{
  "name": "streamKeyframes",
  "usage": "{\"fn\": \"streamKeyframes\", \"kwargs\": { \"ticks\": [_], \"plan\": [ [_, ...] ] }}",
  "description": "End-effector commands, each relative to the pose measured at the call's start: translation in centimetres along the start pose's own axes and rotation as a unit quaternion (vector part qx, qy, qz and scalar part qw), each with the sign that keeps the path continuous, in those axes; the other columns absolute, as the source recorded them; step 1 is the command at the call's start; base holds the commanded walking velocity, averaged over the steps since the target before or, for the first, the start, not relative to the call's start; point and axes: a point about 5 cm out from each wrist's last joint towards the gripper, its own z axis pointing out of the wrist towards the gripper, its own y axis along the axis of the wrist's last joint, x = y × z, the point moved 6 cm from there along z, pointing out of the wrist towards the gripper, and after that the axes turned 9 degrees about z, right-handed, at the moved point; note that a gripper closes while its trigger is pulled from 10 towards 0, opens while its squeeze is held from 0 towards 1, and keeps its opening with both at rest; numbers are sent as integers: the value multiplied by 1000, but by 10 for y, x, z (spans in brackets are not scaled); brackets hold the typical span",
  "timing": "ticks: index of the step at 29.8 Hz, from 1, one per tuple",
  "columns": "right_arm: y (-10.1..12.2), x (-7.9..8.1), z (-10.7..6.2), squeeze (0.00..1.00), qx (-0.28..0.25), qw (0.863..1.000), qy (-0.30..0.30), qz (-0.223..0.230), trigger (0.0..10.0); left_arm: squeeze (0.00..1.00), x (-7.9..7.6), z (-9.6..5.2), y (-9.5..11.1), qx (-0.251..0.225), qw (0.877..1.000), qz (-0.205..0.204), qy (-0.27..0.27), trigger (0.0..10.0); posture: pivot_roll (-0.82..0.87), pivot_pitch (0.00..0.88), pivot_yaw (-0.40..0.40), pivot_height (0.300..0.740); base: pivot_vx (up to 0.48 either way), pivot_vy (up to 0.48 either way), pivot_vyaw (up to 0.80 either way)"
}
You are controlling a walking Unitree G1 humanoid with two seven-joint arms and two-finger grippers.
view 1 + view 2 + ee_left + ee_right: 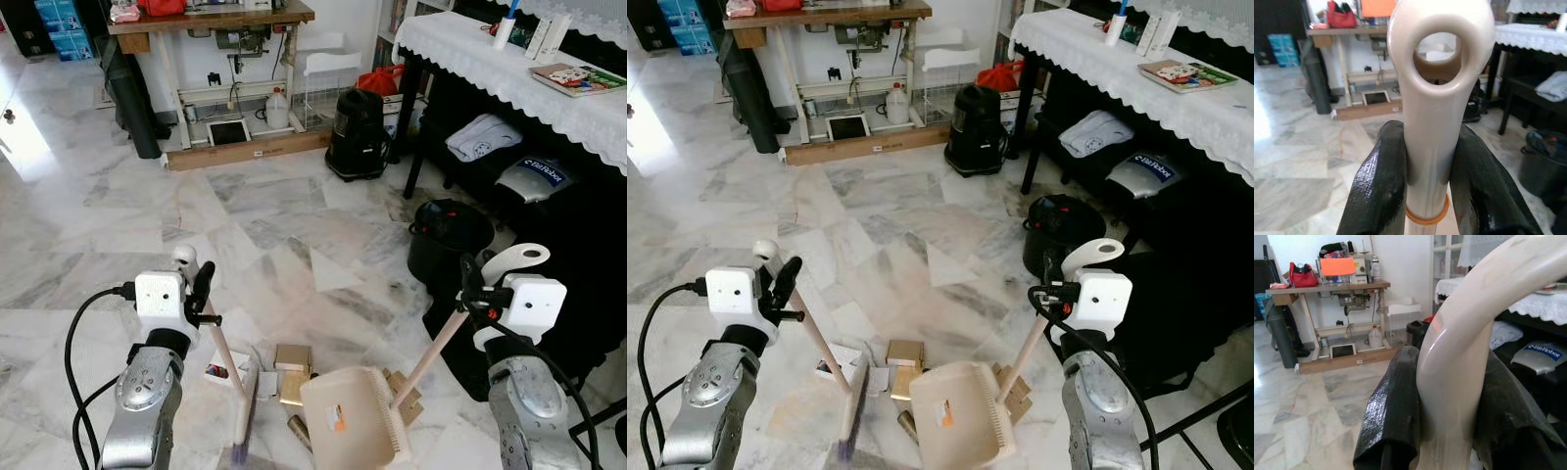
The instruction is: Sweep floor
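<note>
My left gripper is shut on the cream broom handle, just below its hanging loop. The broom slants down to the marble floor, and its bristles rest beside the litter. Several small cardboard scraps and a white card lie between the broom and the dustpan. My right gripper is shut on the curved dustpan handle. The beige dustpan sits on the floor against the scraps, with more brown pieces at its right side.
A black bin stands close ahead on the right, beside a dark table with a lace cloth. A black canister and a sewing table stand at the far wall. Open marble floor stretches ahead and left.
</note>
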Motion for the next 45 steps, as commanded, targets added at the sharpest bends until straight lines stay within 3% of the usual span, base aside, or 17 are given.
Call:
{"fn": "streamKeyframes", "kwargs": {
  "ticks": [1, 6, 11, 45],
  "plan": [
    [9, -9, 0, 0, -20, 1000, -16, -10, 10000, 0, 4, 4, 9, -21, 1000, 8, 12, 10000, -40, 0, -21, 740, 0, 0, 0],
    [11, -16, -2, 0, -21, 999, -25, -14, 10000, 0, 0, 4, 9, -24, 1000, 4, 1, 10000, -37, 0, -22, 740, 0, 0, 0],
    [9, -9, 1, 0, -22, 1000, -20, -10, 10000, 0, -11, 5, 8, -23, 1000, -12, -18, 10000, -32, 0, -20, 740, 0, 0, 0],
    [1, 0, -2, 0, -10, 1000, -5, -1, 10000, 0, -15, 1, 4, -21, 999, -10, -36, 10000, -27, 0, -14, 740, 0, 0, 0]
  ]
}}
